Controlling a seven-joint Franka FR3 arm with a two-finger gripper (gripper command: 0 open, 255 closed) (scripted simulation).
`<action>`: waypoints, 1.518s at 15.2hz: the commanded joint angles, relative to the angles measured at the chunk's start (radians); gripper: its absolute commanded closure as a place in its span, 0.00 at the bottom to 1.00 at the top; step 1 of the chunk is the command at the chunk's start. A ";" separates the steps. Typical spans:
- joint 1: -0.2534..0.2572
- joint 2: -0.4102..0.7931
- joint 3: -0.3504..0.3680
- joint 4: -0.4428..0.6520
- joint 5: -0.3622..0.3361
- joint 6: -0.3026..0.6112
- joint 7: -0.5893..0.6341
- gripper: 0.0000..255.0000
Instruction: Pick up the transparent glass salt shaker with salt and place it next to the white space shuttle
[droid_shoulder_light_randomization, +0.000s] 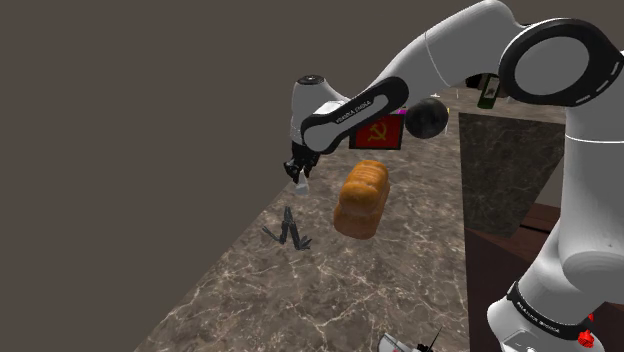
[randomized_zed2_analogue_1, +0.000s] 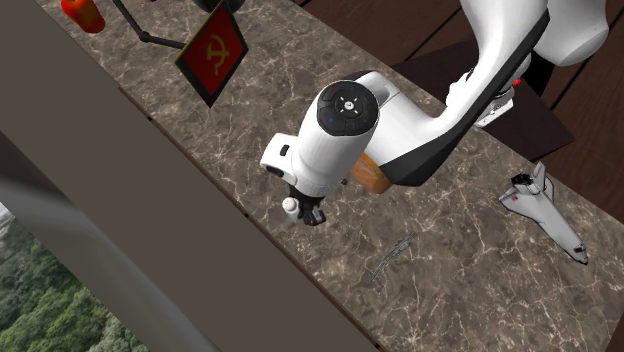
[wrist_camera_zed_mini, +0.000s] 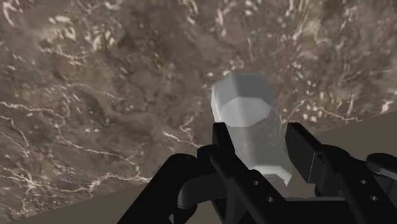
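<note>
Yellow hammer-and-sickle sign on red framed panel (droid_shoulder_light_randomization: 377, 134) at the counter's (droid_shoulder_light_randomization: 400, 280) far end. White lettering on arm's black band (droid_shoulder_light_randomization: 352, 112) unreadable.

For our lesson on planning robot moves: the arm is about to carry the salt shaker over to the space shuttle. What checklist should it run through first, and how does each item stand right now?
1. Gripper clasps the salt shaker firmly: ok.
2. Shaker hangs clear above the marble counter: ok.
3. Space shuttle located, lying on the counter: ok.
4. Bare counter beside the shuttle for setting down: ok.
5. Enough height to pass over the bread loaf and the multi-tool on the way: cannot tell.
</note>
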 joint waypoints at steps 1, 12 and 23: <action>-0.002 -0.010 0.002 0.014 0.005 -0.023 -0.006 1.00; -0.007 -0.070 0.012 0.080 0.031 -0.148 -0.031 1.00; -0.008 -0.108 0.018 0.177 0.049 -0.281 -0.050 1.00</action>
